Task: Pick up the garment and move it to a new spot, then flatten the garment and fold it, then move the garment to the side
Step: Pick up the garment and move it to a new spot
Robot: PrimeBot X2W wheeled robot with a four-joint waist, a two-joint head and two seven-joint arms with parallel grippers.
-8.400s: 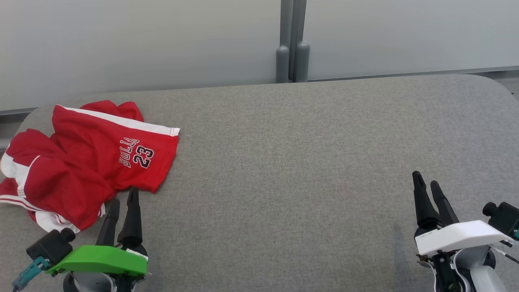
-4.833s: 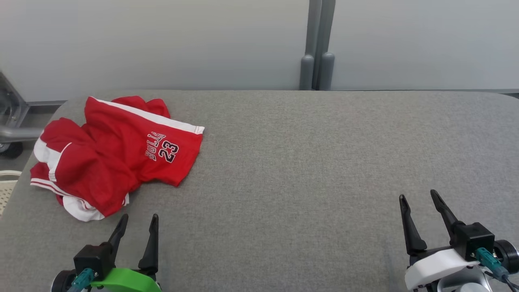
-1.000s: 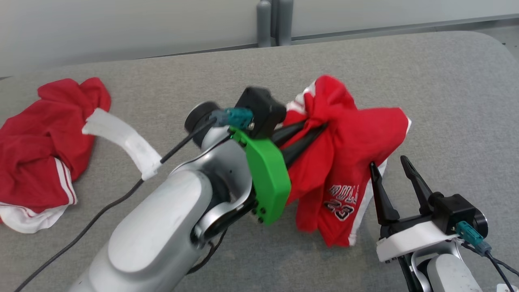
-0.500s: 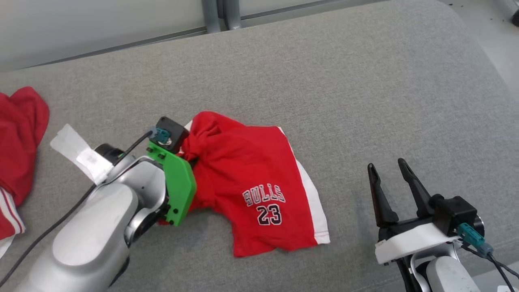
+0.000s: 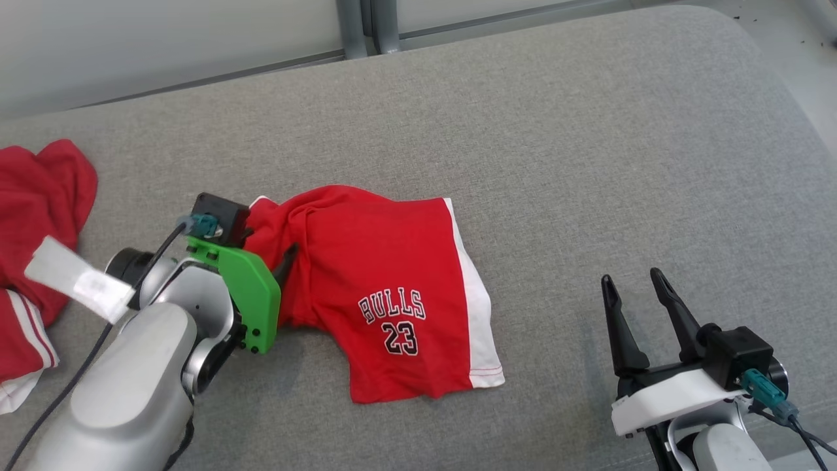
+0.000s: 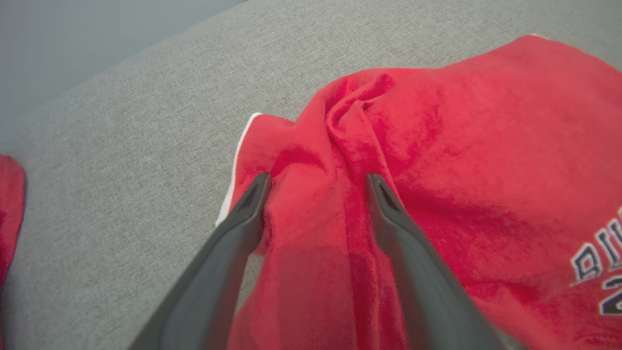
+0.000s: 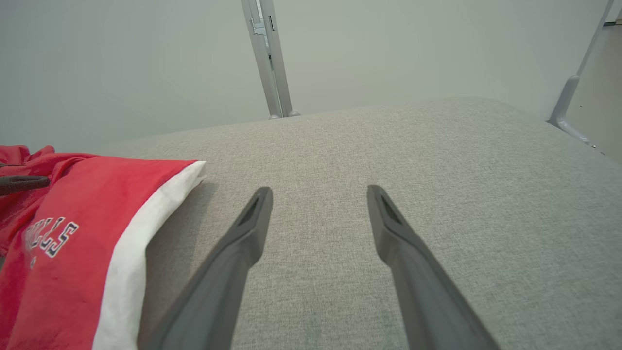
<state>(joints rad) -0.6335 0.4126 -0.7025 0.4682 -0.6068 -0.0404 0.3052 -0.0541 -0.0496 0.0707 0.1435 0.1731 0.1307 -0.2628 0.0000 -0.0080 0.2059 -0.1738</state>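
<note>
While inspecting from above, finding the red garment lying print-up near the middle of the grey table, bunching along its left edge. Finding the left jaws standing apart, straddling that bunched fold, not clamping it. Finding the right jaws spreading wide, hovering over bare table, well apart from the garment's white-striped side. Noting a second red garment lying at the table's far left.

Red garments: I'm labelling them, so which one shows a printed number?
The shorts mid-table by the left pincer, printed BULLS 23; the other garment, crumpled at the left edge, shows none.
</note>
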